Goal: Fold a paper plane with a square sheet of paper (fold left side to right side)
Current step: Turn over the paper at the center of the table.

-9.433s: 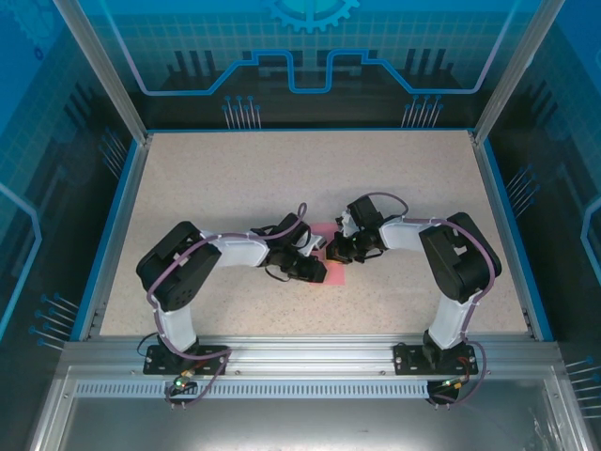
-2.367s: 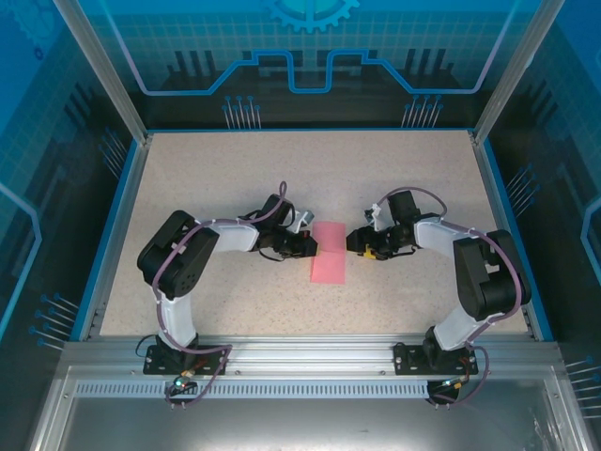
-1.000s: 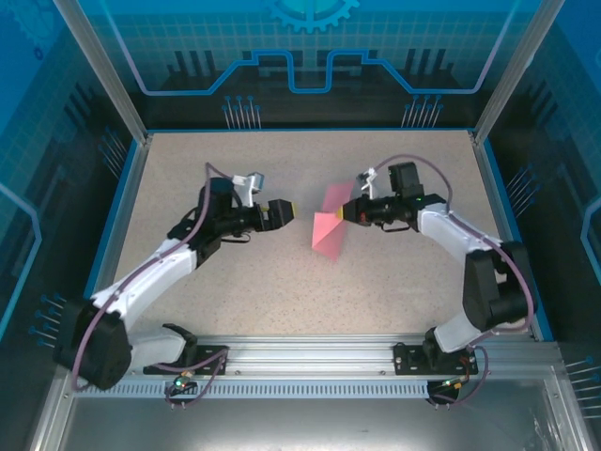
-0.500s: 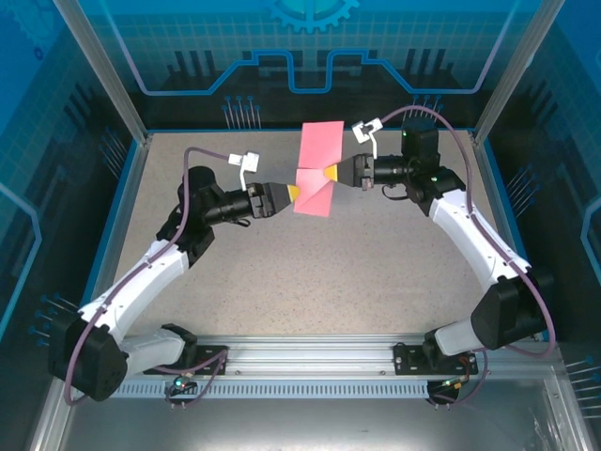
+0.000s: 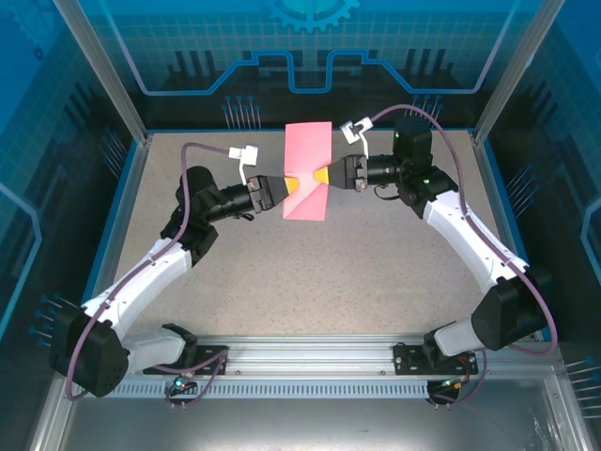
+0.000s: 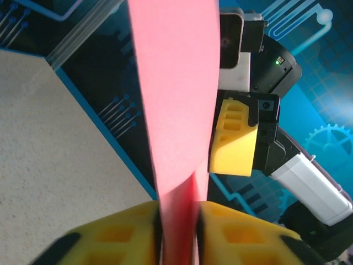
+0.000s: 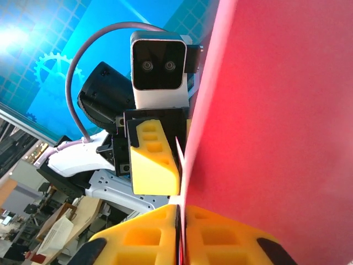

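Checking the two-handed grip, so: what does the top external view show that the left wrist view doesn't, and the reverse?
Top external: both whole arms reaching in from opposite sides, left gripper and right gripper facing each other at the pink paper's middle. Left wrist: close up, the left jaws partly open around the paper's edge. Shared: the paper, the right gripper beside it, the table below.
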Tool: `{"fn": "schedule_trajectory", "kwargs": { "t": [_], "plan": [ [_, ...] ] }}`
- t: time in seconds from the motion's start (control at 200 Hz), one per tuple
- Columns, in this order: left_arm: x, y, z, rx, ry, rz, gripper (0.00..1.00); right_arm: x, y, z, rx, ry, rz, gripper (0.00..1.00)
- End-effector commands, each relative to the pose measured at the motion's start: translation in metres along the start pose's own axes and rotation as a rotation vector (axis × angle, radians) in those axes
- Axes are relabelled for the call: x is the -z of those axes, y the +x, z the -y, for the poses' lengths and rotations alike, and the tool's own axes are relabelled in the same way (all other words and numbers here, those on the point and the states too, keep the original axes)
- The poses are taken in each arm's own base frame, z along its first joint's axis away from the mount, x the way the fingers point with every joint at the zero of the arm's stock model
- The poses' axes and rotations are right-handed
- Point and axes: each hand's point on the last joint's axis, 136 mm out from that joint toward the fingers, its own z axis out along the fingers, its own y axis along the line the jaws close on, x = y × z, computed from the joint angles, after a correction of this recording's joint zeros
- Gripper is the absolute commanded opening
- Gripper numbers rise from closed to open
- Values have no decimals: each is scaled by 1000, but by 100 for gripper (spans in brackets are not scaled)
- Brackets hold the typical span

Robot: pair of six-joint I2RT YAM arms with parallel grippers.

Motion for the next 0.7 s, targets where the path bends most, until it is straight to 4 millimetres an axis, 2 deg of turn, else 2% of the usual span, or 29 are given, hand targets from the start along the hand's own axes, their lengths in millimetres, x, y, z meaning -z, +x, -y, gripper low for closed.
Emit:
{"fn": "schedule_trajectory", "kwargs": {
  "t": [0.0, 0.115, 0.21, 0.34, 0.47, 0.585, 0.695],
  "plan": [
    [4, -2, 9, -36, 8, 23, 16, 4, 7, 6, -16, 38, -7, 20],
    [6, 4, -1, -56, -75, -3, 12, 19, 16, 26, -47, 158, -17, 37],
    [8, 20, -16, -108, -220, -78, 10, 43, 25, 54, -78, 351, -18, 47],
    [14, 54, -47, -213, -486, -240, 8, 94, 46, 101, -162, 667, -7, 53],
    [23, 90, -89, -287, -781, -434, 3, 151, 71, 134, -248, 941, 35, 57],
    [36, 113, -127, -341, -1070, -558, 0, 199, 97, 150, -319, 1154, 60, 63],
    [49, 120, -150, -428, -1350, -616, 0, 231, 115, 155, -367, 1264, 94, 72]
  ]
}}
